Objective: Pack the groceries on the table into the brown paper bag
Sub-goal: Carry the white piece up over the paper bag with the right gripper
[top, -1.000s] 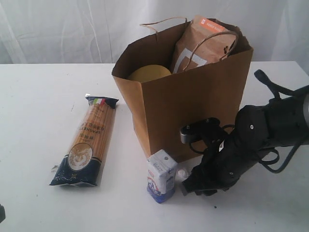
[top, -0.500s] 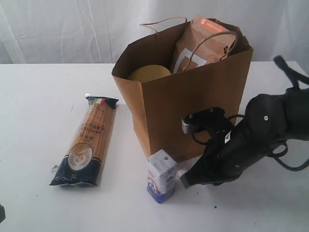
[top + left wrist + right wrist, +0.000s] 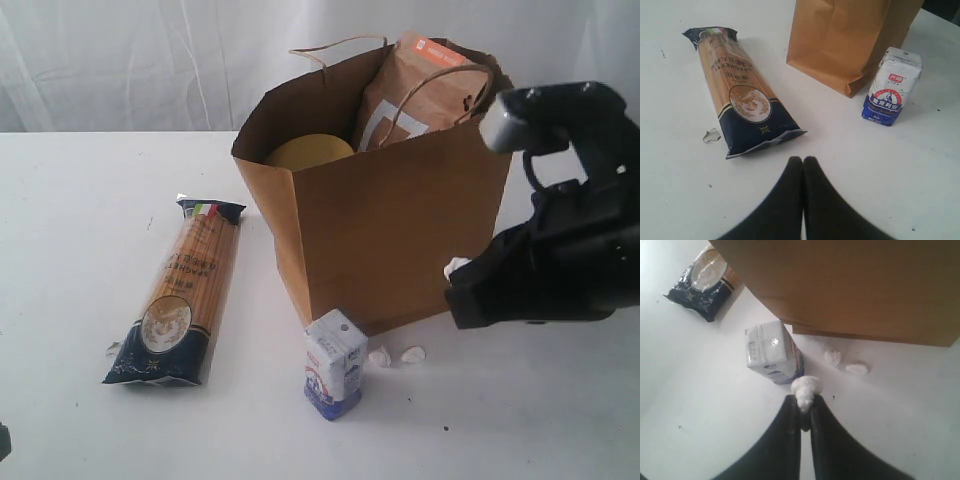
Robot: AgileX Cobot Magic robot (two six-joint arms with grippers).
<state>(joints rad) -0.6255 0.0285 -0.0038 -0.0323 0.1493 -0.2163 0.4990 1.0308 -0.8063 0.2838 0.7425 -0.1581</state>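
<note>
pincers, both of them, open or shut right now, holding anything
left pincer: shut, holding nothing.
right pincer: shut on a small white lump.

Matt, creased kraft paper bag; glossy plastic film on the spaghetti packet; smooth printed card carton; smooth matt white table.

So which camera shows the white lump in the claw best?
The right wrist view: the white lump is close up, pinched in the right gripper. The exterior view shows it only as a speck at the gripper's tip; the left wrist view misses it.
</note>
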